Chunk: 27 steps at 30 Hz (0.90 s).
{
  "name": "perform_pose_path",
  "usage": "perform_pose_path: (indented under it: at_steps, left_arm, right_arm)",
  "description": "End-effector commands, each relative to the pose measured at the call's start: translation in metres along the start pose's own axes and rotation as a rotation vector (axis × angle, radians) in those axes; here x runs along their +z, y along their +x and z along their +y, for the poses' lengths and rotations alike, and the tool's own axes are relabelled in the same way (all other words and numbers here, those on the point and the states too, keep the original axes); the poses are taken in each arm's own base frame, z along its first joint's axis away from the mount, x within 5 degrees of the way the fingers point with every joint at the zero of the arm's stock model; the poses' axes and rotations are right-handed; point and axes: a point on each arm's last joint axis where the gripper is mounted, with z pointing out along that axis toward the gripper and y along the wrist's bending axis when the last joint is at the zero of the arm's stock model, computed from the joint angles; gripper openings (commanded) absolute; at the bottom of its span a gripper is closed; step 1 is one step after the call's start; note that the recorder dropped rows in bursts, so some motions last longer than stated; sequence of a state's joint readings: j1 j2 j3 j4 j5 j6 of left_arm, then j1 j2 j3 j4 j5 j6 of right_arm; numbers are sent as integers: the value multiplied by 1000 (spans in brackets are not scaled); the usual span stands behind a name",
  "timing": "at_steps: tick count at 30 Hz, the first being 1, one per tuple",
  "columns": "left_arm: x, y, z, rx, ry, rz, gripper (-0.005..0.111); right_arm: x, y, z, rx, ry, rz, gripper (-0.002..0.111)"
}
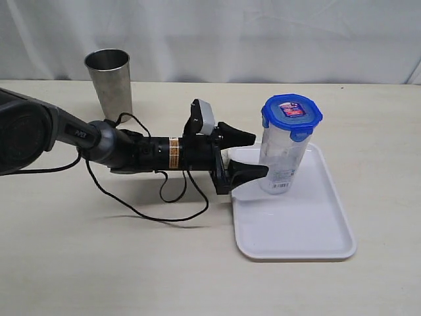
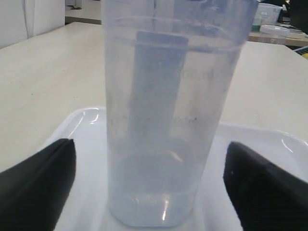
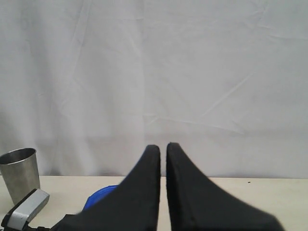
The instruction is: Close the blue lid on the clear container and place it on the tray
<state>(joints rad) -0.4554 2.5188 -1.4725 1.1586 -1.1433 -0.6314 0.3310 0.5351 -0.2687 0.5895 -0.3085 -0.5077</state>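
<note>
The clear container (image 1: 283,155) stands upright on the far part of the white tray (image 1: 296,230). The blue lid (image 1: 292,112) sits on its mouth. My left gripper (image 1: 256,155) is open at the container's left side, low over the tray edge. In the left wrist view the container (image 2: 168,120) fills the middle, and a black fingertip (image 2: 43,178) stands on each side of it with a gap, not touching. My right gripper (image 3: 162,147) is shut and empty, held above the table. A bit of the blue lid (image 3: 98,197) shows past it.
A steel tumbler (image 1: 108,79) stands at the back left of the table, also in the right wrist view as the steel tumbler (image 3: 19,171). The left arm's black cable (image 1: 151,210) loops on the table beside the tray. A white curtain hangs behind.
</note>
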Motion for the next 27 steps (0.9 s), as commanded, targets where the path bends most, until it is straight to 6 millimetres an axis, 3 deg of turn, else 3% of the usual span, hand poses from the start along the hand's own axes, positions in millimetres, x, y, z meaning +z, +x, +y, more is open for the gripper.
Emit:
perform_pose_path:
  at_steps: [1,6,12,16,20,27]
  left_arm:
    - [-13,-20,8,-11,16,14,74]
    - [-33,-42,17,-24,-3,122,47]
    - [-64,-68,26,-130,-23,227,0]
    - [-77,-83,27,-165,-65,330,0]
    - [-86,-105,24,-186,-227,375,0]
    - [-123,-134,-2,-69,-780,519,0]
  right_arm:
    - [-1,1,-1,-9,4,1,5]
    - [-1,1,-1,-9,4,1,5]
    - [-1,1,-1,-9,3,3,5]
    - [-1,1,0,-2,2,6,5]
    - [-1,1,0,-2,2,6,5]
    - [-1,1,0,-1,2,6,5]
